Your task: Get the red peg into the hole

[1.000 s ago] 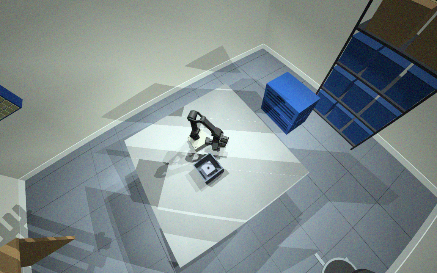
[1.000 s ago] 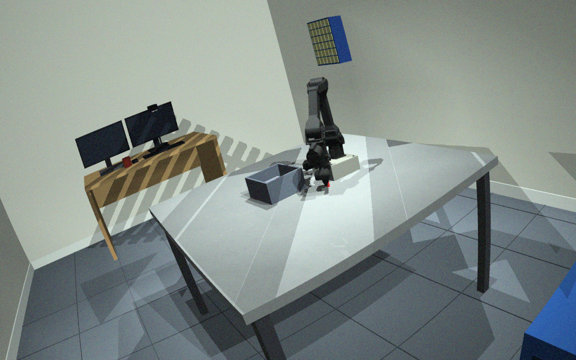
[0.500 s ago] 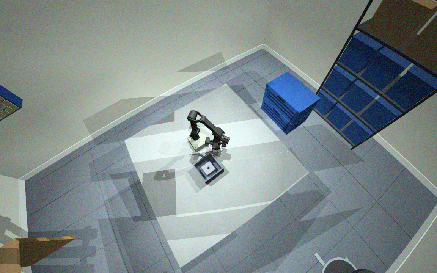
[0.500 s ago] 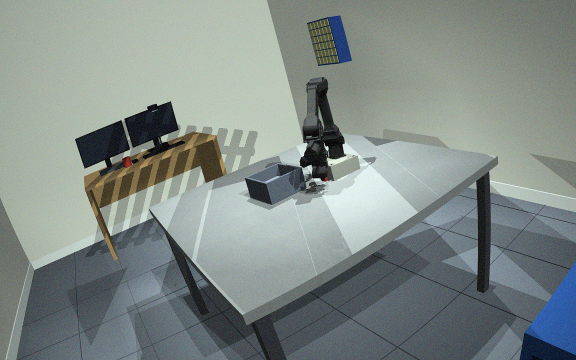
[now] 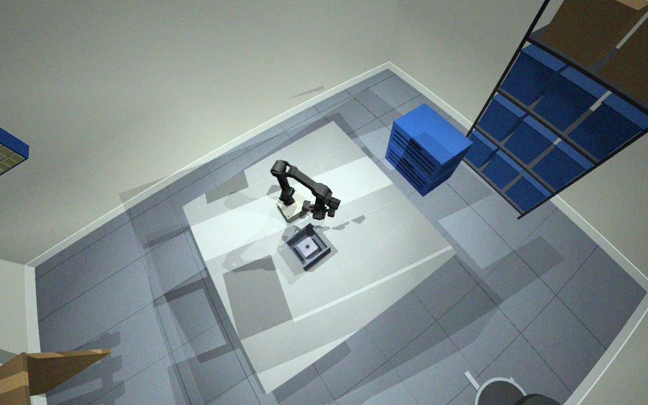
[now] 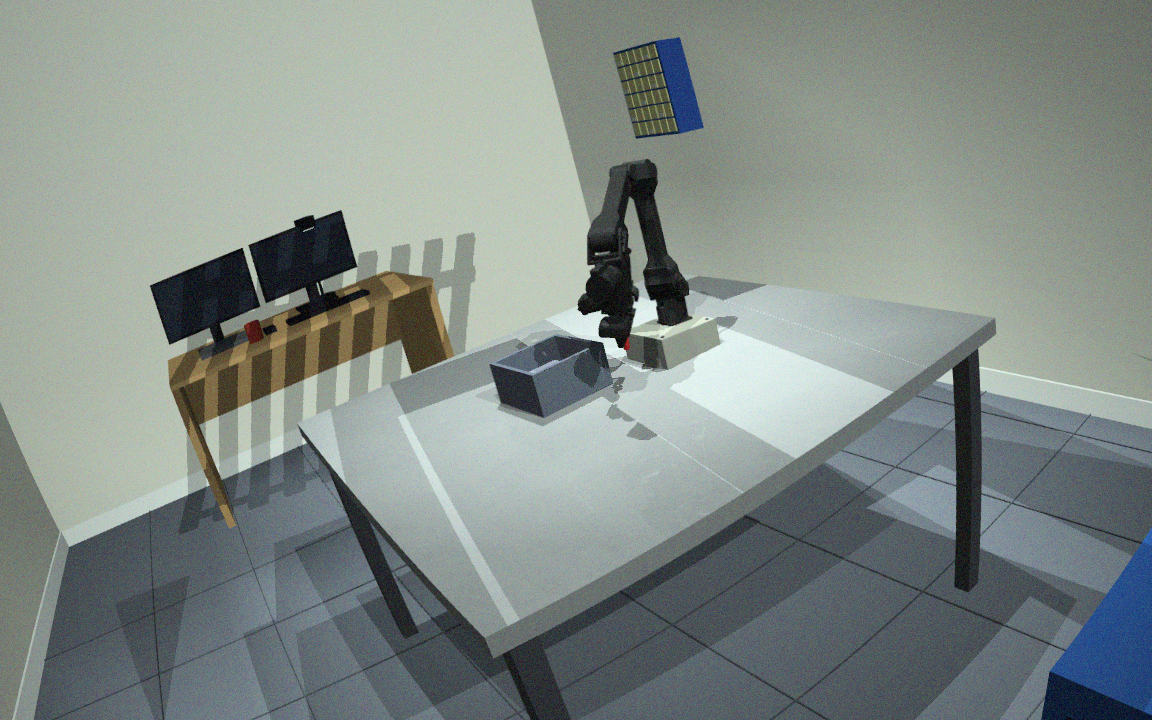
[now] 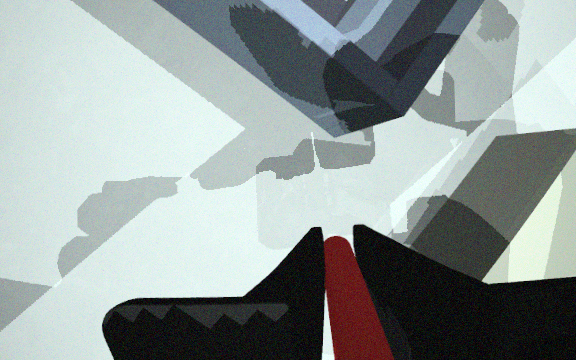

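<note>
The red peg (image 6: pixel 627 343) (image 7: pixel 350 295) is between the two black fingers of my gripper (image 6: pixel 622 340) (image 7: pixel 338 240), which is shut on it. In the wrist view the peg leans a little between the fingers, its rounded far end near the fingertips. It appears to be held above the table; in the top view I cannot make it out. The open grey-blue box (image 5: pixel 320 257) (image 6: pixel 571 390) (image 7: pixel 398 100) stands beside the gripper, which is outside its walls. In the top view a white plate (image 5: pixel 311 251) with a dark central hole (image 5: pixel 307 246) lies at the box's bottom.
The arm's pale base (image 5: pixel 293 214) (image 6: pixel 677 344) (image 7: pixel 538 215) is close to the gripper and the box. All stand on the light grey table (image 5: pixel 367 261) (image 6: pixel 490 519). A blue cabinet (image 5: pixel 432 133) (image 6: pixel 1144 617) and a desk (image 6: pixel 401 291) with monitors stand off the table.
</note>
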